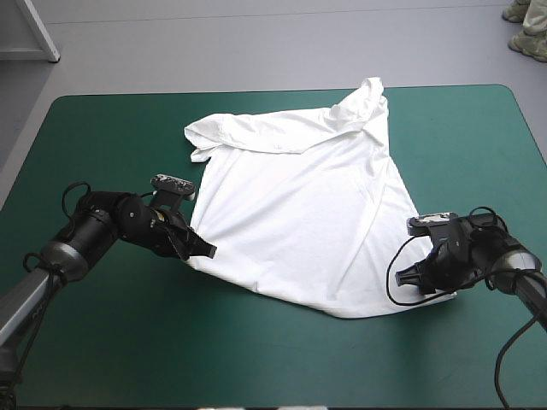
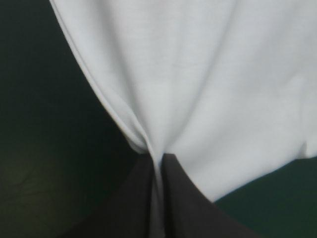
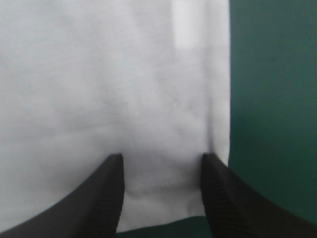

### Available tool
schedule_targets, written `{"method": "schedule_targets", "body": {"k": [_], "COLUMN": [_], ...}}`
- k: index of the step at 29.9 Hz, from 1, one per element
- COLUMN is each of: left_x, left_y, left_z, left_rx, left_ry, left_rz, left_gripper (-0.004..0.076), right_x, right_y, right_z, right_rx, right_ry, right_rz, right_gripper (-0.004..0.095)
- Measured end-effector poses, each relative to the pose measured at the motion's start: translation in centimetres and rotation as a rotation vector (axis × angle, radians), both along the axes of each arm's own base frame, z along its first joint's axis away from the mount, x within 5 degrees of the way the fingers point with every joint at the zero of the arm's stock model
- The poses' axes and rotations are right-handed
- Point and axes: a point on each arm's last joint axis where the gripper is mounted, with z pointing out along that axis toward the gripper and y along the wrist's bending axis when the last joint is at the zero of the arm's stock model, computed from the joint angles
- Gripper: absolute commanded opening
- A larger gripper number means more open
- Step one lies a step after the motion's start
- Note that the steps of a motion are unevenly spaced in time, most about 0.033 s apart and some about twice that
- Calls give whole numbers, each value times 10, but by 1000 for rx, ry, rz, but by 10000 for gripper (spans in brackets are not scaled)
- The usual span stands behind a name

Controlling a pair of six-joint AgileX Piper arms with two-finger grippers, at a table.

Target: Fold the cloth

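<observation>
The T-shirt (image 1: pixel 308 213) is soft, matt white cloth; the teal-green cover (image 1: pixel 111 342) looks smooth and matt.

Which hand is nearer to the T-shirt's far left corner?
Left. The left hand grips the T-shirt's left edge; the right hand is open at the near right corner, farther off.

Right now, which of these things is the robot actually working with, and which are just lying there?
In the job:
T-shirt, spread out
left pincer, shut on the T-shirt's edge
right pincer, open, a T-shirt corner between its fingers

Just there:
cover, only the surface underneath
</observation>
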Motion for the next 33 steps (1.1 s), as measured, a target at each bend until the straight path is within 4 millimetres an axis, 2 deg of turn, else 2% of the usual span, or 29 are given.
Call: {"method": "schedule_targets", "body": {"k": [2, 4, 9, 18, 21, 23, 26, 33], "left_x": [-1, -2, -3, -3, -1, 2, 5, 5], "left_y": [0, 1, 1, 1, 0, -1, -2, -3], "left_z": [1, 3, 5, 6, 16, 30, 59, 137], "left_rx": [-1, -3, -5, -5, -10, -21, -45, -91], "left_ry": [-2, -8, -14, -16, -30, -63, -136, -310], "left_rz": [0, 2, 1, 1, -4, -7, -13, -34], "left_gripper": [19, 19, 19, 19, 19, 19, 19, 19], "right_x": [-1, -3, -10, -17, -20, -24, -26, -26], "right_y": [0, 0, 0, -4, -3, -1, 3, 4], "right_z": [-3, -7, -13, -11, -5, 3, 33, 145], "right_rx": [8, 15, 30, 21, 37, 75, 124, 186], "right_ry": [2, 1, -46, -124, -154, -165, -240, -551], "right_rz": [-4, -2, 23, 48, 40, 16, 8, 32], "right_gripper": [419, 335, -17, -18, -17, -17, -17, -17]}}
